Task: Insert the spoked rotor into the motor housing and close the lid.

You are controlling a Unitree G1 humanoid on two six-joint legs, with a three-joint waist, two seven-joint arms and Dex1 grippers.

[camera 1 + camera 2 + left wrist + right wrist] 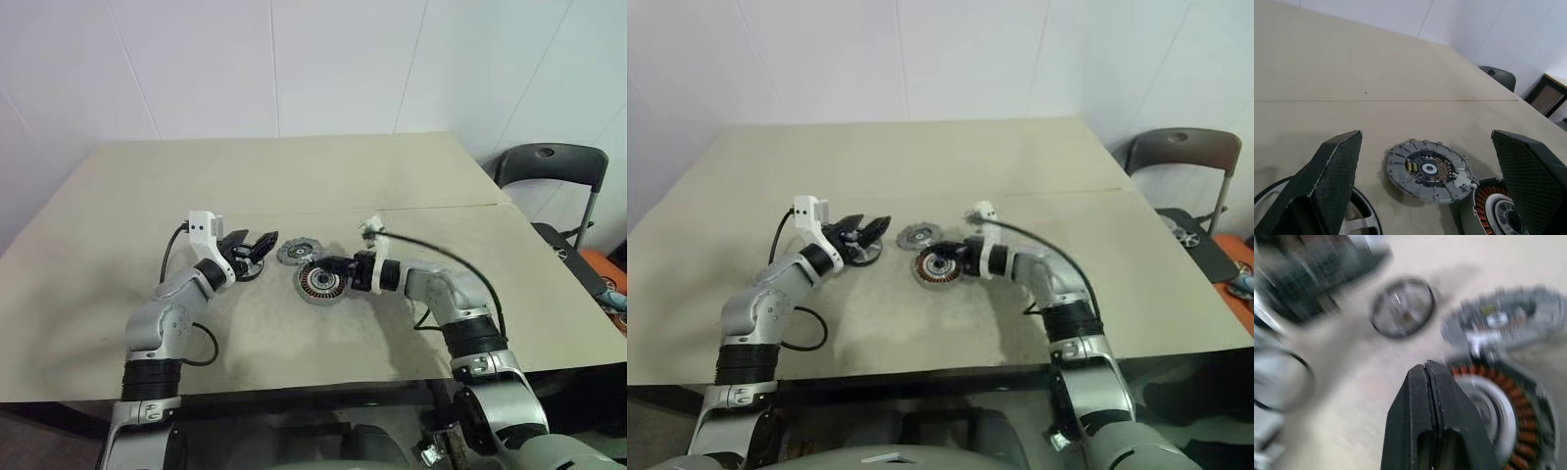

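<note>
Copper coils ring the inside of the motor housing (317,284), which lies at the centre of the frame on a beige table (294,176). The right gripper (328,264), fingers pressed together and empty, hangs at the housing's right edge. The lid (296,253) lies just above and left of the housing. Further left, the left gripper (250,243) spreads wide over the spoked rotor (249,266).

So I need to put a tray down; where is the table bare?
Bare: the far half beyond the lid and the table's left and right sides. Crowded: the middle, with spoked rotor, motor housing and both hands.
</note>
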